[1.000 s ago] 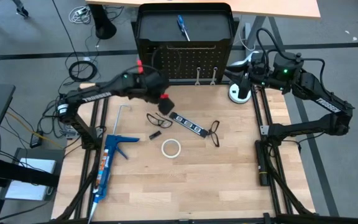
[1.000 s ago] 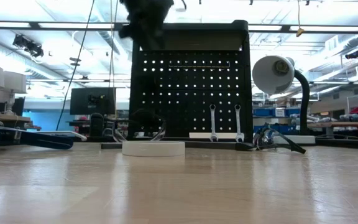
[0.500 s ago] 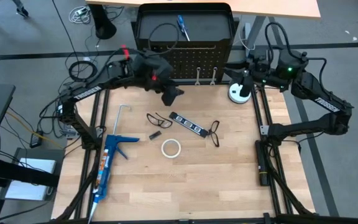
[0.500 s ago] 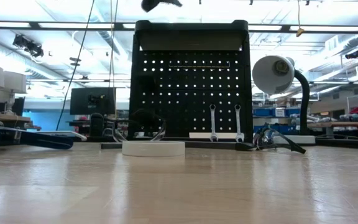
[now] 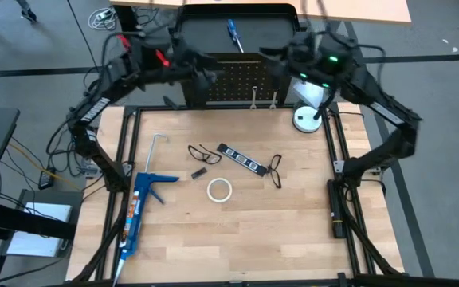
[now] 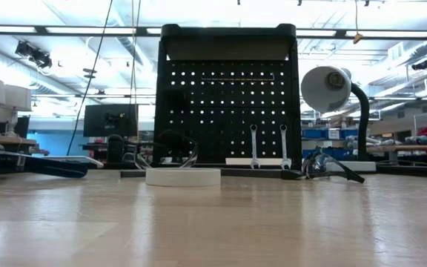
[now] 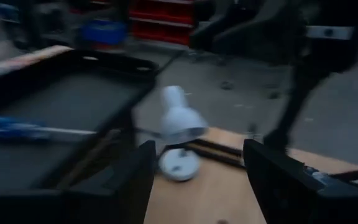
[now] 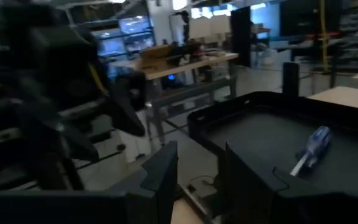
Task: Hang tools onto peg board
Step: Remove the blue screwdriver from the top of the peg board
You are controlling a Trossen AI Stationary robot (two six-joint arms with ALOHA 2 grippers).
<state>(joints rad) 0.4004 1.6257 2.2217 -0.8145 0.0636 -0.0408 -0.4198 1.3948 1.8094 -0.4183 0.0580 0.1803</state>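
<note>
The peg board [image 6: 228,96] stands upright at the table's far edge, with two silver wrenches [image 6: 253,145] hanging by their upper ends low on its face. A blue-handled screwdriver [image 5: 234,34] lies in the board's top tray. The white tape ring [image 5: 219,190], the black strip with white marks [image 5: 240,159] and two pairs of black-framed glasses lie flat on the table. My left gripper [image 5: 203,74] is open and empty, high by the board's top left. My right gripper [image 5: 281,56], also open and empty, is high by the top right.
A white desk lamp [image 5: 307,118] stands at the far right beside the peg board. A blue caulk gun [image 5: 138,209] and a bent metal rod [image 5: 156,147] lie at the table's left. The near half of the table [image 5: 237,247] is bare wood.
My left gripper has risen from well above the table in front of the peg board to the height of its top, moving toward the far edge and tipping from pointing down to nearly level. My right gripper has moved from beside the lamp toward the board's top.
</note>
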